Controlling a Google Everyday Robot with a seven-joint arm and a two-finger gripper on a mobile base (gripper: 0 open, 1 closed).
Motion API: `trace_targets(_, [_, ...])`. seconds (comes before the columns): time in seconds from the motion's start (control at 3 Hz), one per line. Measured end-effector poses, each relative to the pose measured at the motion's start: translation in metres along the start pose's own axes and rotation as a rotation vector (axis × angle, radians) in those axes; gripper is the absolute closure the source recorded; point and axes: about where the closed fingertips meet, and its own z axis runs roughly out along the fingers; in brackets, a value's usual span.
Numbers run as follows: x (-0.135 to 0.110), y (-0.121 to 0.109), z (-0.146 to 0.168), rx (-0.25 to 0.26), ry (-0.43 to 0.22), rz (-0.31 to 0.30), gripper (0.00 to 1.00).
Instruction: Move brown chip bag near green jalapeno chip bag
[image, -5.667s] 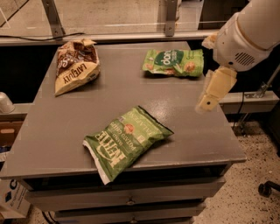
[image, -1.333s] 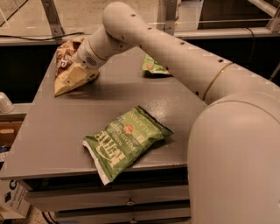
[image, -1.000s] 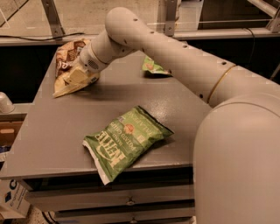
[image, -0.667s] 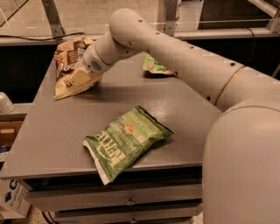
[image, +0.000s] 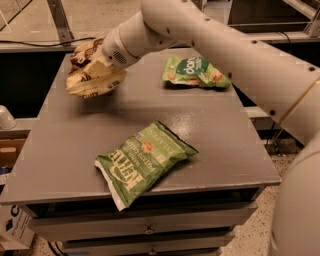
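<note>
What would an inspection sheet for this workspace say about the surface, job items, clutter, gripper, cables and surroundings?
Surface: grey table with drawers below.
Job's things: brown chip bag crumpled at the far left corner, in the gripper's hold; green jalapeno chip bag lies flat near the front edge, one corner overhanging, well apart from the brown one.
Clutter: lime-green bag at the far right.
Grippers: gripper closed on the brown chip bag, at the far left corner.
Cables: black cable behind the table, left.
Surroundings: cardboard box on the floor, left; speckled floor.
</note>
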Motion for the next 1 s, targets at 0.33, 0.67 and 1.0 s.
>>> trace_targets(0.33, [-0.024,0.011,-0.060,0.036,-0.034,-0.047,1.00])
trace_targets(0.67, [-0.035,0.048,-0.093,0.008,-0.057,-0.092,1.00])
trace_targets(1.0, [-0.036,0.089,-0.095,-0.052,-0.078,-0.113,1.00])
